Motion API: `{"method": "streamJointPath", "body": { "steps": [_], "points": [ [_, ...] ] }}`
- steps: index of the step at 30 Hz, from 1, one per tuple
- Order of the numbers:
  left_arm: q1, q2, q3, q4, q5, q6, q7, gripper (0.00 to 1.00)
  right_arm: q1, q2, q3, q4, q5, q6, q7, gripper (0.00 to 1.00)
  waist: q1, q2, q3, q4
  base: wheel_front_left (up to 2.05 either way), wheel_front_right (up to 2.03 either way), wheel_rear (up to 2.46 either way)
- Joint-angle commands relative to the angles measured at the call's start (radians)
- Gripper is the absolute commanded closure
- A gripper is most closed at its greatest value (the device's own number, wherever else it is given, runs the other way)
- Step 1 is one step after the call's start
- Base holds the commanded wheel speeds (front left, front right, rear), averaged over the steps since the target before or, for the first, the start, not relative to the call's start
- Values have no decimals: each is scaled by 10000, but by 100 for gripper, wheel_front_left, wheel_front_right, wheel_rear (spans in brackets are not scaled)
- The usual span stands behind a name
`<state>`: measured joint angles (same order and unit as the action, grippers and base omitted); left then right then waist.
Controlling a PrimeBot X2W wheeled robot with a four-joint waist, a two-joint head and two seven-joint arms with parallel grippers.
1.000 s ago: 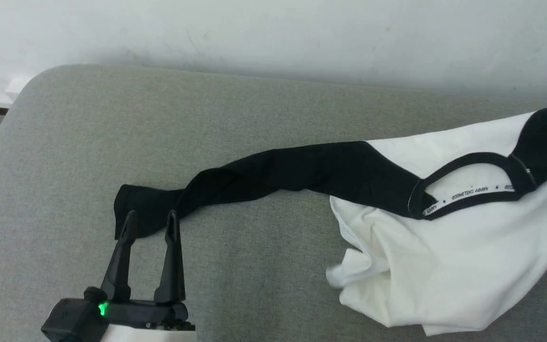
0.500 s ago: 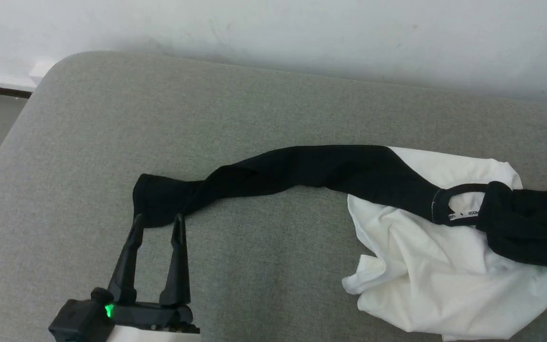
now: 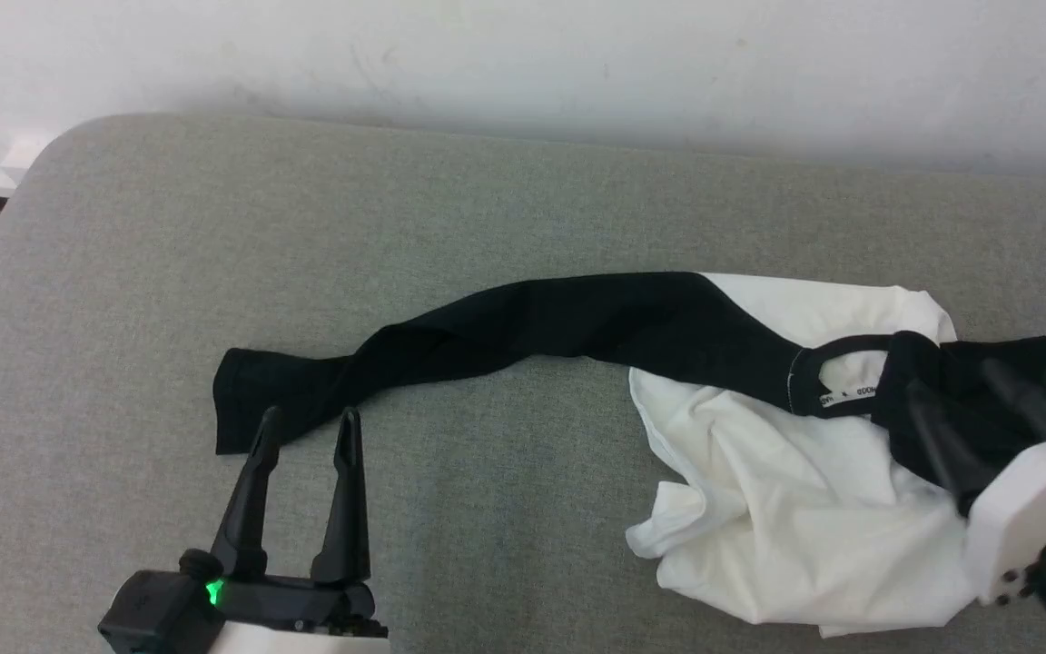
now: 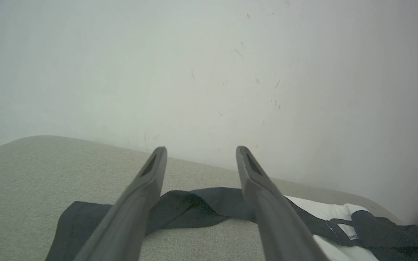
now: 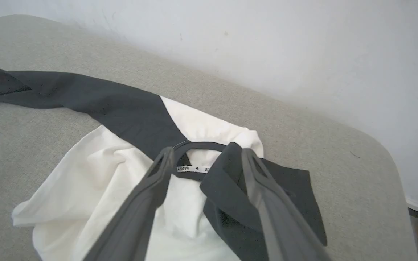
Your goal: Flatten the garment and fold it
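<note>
Tools gape empty: your left tool point(image 3: 310, 418) by the cuff point(image 3: 241, 400) well left of the neckband point(image 3: 841, 347), your right tool point(image 5: 207, 154) over the sleeve point(image 3: 1022, 359) bunched just right of it. The garment point(image 3: 759, 509), crumpled on the bench point(image 3: 487, 209), looks light and limp; pinch at the cuffs, not the loose middle.

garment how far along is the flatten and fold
Early. Done: one black sleeve lies stretched out on the grey cushion. In hand: nothing; left gripper and right gripper are both open. Left: the garment is bunched, its other sleeve heaped on top; no fold made.
</note>
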<state>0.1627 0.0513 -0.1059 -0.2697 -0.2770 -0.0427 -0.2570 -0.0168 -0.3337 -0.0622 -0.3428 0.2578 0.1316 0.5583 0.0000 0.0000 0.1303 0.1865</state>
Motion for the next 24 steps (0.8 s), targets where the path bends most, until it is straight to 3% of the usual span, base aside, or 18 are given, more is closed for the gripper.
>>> {"method": "streamJointPath", "body": {
  "steps": [1,6,14,16,17,24],
  "points": [
    [-91,-10,-3,-37,120,32,-47,0,217,-13,283,11,151,-9,176,0,0,0,51,-13,0,0,0],
    [-204,-10,-79,42,157,-49,-47,0,413,-135,1546,999,520,-9,513,0,0,0,140,204,0,0,0],
    [-251,-11,-35,236,188,-179,-47,0,-713,-170,3280,4366,573,-9,688,0,0,0,182,650,0,0,0],
    [-254,-11,19,246,185,-198,-47,0,-1006,-82,3451,4925,655,-9,736,90,0,0,188,691,0,0,0],
    [-259,-11,44,252,178,-205,-47,0,-1144,-74,3551,5094,678,-9,777,100,0,0,190,698,0,0,0],
    [-278,-11,42,322,102,-180,-47,0,-2505,45,3898,4493,1191,-9,188,100,0,0,50,502,0,0,0]
  ]
}}
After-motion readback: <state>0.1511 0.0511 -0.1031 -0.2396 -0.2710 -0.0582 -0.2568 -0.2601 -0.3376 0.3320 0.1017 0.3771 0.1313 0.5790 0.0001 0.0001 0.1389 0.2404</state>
